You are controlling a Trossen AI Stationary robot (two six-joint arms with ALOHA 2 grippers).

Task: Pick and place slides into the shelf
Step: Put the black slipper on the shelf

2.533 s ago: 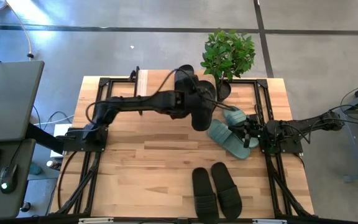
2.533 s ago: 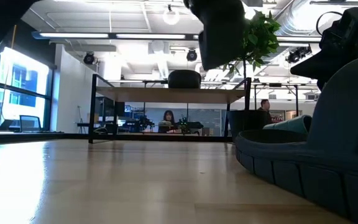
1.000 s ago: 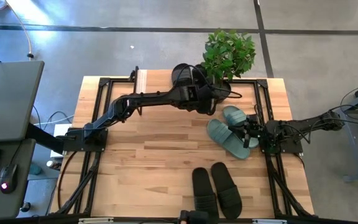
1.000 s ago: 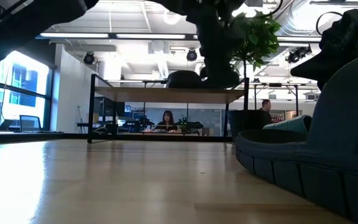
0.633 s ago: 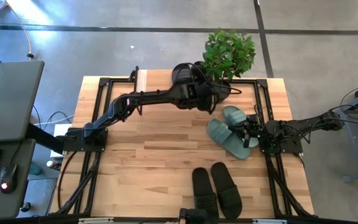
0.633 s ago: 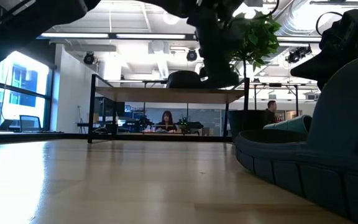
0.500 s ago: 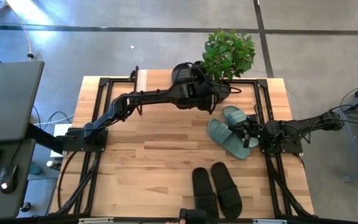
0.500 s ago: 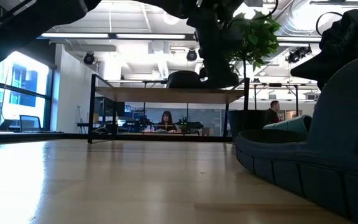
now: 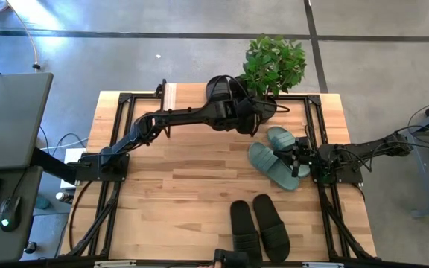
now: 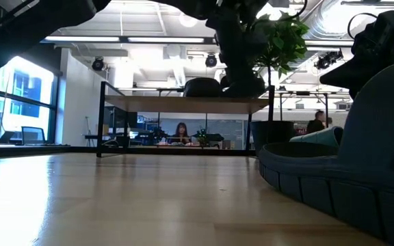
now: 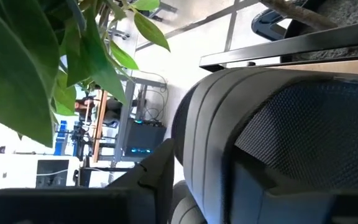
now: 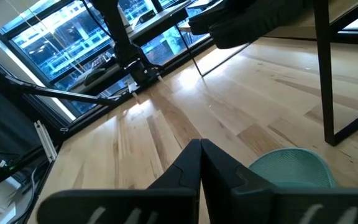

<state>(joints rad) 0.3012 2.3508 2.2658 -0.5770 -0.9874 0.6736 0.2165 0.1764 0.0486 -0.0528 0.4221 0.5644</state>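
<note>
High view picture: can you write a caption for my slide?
Left gripper setting a black slide on the shelf.

Count: two black rubber slides (image 9: 259, 228) on the counter (image 9: 170, 186), two sage-green rubber slides (image 9: 274, 164), two black slides (image 9: 229, 100) on one shelf (image 10: 183, 102).

Two slides (image 9: 226, 95) on shelf (image 9: 171, 97), beside plant (image 9: 274, 63).

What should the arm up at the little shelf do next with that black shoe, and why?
Probably finish opening and back straight out. The left gripper is at the shelf, and the black slide it carried seems to sit on the plank beside another black slide. Its fingers look partly spread, so backing away should leave the slide there. The right gripper waits shut by the green slides.
</note>
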